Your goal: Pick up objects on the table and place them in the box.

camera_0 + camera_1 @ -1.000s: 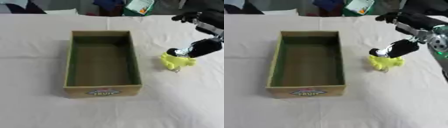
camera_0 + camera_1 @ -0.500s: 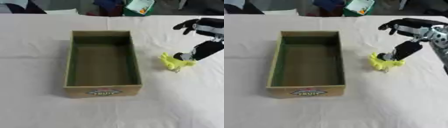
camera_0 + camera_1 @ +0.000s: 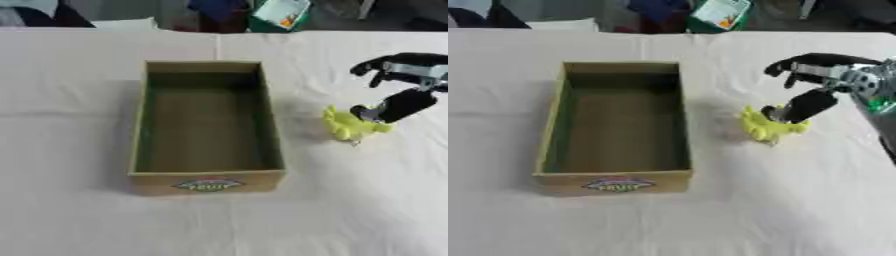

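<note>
On the white tablecloth (image 3: pixel 105 220), just right of the box (image 3: pixel 207 181), lies the one object I can see waiting to be moved: a small yellow thing (image 3: pixel 350 126), lobed and irregular, which I cannot identify more closely. My right hand (image 3: pixel 820 82) comes in from the right edge and stands over it. One dark digit reaches down toward the object's upper right side, still some way above it, while the other fingers (image 3: pixel 785 64) arch above, curled and apart from it. They are not closed round anything; I judge the grasp not yet made. My left hand appears in neither eye view.

The box is an open cardboard carton with a green lining and a printed label (image 3: pixel 208 185) on its near wall. Its floor shows bare, with nothing inside.

Progress, as I read it: nothing has been placed so far. What remains is to close on the yellow thing, lift it, carry it leftward over the carton's right wall and let go inside. No other loose object shows on the cloth, so this may be the only item; clutter at the far edge (image 3: pixel 280 12) lies beyond the working area.
</note>
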Robot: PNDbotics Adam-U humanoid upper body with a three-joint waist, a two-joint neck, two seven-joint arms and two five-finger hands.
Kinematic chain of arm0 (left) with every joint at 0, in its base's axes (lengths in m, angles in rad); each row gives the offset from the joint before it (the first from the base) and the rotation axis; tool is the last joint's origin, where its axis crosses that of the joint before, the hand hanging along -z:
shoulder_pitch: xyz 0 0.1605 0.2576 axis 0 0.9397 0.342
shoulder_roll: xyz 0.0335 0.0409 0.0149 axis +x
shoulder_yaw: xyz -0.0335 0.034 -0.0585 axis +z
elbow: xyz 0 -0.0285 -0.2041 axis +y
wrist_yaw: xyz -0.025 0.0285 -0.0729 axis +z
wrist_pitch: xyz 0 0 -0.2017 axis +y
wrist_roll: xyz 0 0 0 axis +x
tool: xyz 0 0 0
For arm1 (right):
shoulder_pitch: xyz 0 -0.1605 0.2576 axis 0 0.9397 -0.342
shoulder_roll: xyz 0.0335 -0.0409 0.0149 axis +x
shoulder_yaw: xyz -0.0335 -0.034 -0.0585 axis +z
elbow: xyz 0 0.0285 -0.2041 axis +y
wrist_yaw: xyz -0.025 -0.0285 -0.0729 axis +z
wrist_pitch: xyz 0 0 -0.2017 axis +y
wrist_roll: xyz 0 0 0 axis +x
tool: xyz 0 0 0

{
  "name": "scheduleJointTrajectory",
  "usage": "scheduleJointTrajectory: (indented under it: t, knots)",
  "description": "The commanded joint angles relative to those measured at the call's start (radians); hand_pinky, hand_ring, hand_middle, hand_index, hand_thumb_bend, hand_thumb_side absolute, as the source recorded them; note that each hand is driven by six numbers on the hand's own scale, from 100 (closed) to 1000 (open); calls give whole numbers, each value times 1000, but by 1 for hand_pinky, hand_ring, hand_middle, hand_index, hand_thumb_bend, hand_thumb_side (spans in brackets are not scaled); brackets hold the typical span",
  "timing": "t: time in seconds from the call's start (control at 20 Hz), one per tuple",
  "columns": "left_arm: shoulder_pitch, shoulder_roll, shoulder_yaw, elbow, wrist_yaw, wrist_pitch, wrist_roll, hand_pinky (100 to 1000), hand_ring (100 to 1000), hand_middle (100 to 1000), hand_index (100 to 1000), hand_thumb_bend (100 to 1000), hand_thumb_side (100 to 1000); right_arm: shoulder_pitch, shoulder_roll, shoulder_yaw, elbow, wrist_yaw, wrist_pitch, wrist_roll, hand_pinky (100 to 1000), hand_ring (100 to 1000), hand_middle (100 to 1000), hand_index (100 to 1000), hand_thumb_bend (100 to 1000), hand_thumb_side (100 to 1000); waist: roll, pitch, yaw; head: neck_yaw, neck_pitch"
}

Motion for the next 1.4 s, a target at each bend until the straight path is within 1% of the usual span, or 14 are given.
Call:
scheduleJointTrajectory:
  t: [0.05,0.1,0.2,0.35,0.4,0.45,0.5,0.6,0.9,1.4]
  knots:
    - [-6,24,-3,-20,-1,0,-5,373,455,559,635,100,547,-5,-47,3,21,10,11,2,950,865,952,1000,547,341,-1,-12,-1,6,-8]
    - [-7,25,-3,-20,-2,0,-6,373,455,559,635,100,544,-4,-50,7,30,14,11,4,948,870,953,1000,582,360,-2,-12,-2,6,-8]
    - [-9,25,-4,-20,-2,1,-7,373,455,559,635,100,543,-7,-55,15,49,32,14,9,945,876,950,1000,606,361,-3,-11,-3,5,-9]
    - [-10,24,-4,-20,-3,2,-8,373,455,559,635,100,540,-11,-59,26,78,71,10,12,942,877,947,1000,581,359,-4,-10,-2,4,-9]
    - [-10,23,-4,-20,-4,2,-9,373,455,559,635,100,535,-12,-60,30,85,81,6,12,938,878,945,1000,520,358,-5,-9,-1,4,-9]
    - [-11,23,-5,-20,-5,2,-10,373,455,559,635,100,535,-12,-60,34,90,91,2,14,938,878,945,1000,515,357,-5,-8,0,4,-9]
    - [-11,22,-5,-20,-5,2,-10,373,455,559,635,100,533,-12,-59,37,94,97,-2,15,937,877,943,1000,475,356,-5,-7,1,3,-9]
    - [-11,21,-4,-20,-6,2,-11,373,455,560,635,100,532,-11,-56,44,98,106,-11,16,934,876,942,1000,434,357,-5,-6,1,3,-8]
    - [-16,18,-5,-20,-8,5,-15,373,455,560,635,100,532,-12,-46,65,119,121,-24,21,932,883,940,1000,437,348,-7,-1,0,1,-9]
    - [-19,13,-8,-20,-6,7,-21,373,455,561,634,100,534,-60,-25,112,207,177,-47,8,924,893,928,1000,420,367,-8,5,6,-9,-9]
